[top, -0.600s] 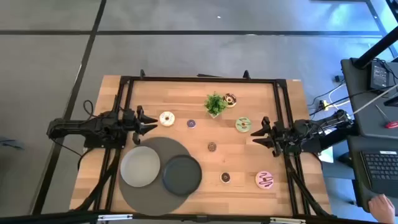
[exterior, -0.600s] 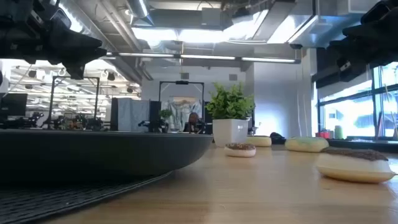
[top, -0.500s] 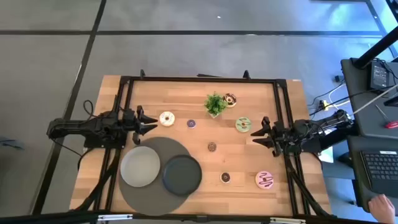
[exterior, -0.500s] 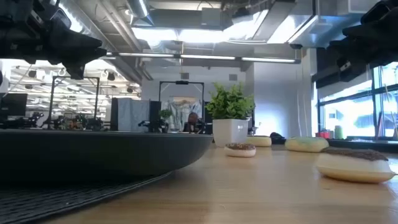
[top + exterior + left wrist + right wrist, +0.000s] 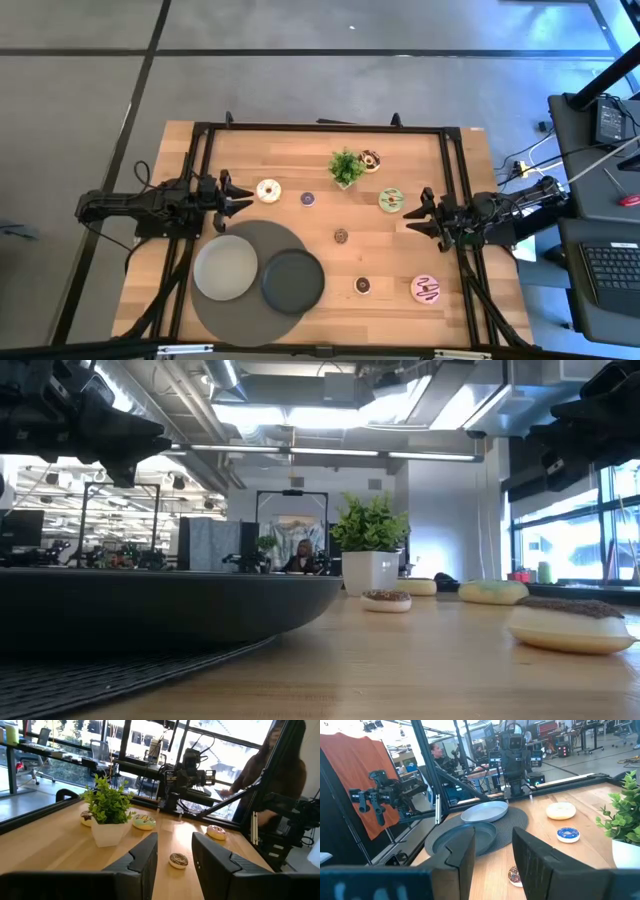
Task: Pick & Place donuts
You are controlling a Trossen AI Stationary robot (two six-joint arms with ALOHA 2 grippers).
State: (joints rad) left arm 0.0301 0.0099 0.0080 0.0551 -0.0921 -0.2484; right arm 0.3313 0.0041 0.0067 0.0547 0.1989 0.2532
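Green potted plant [image 5: 346, 166] stands beside chocolate donut [image 5: 370, 160], near table's [image 5: 400, 260] far edge.

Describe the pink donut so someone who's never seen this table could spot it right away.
Start at the wooden table and find the right gripper at its right side. Toward the near edge from it, in the table's right corner, lies the pink donut. It is the only pink one, crossed by dark stripes, and larger than the tiny brown donut beside it.

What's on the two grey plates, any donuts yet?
Both empty. In the high view the light grey plate and dark grey plate show bare surfaces; every visible donut lies on the table.
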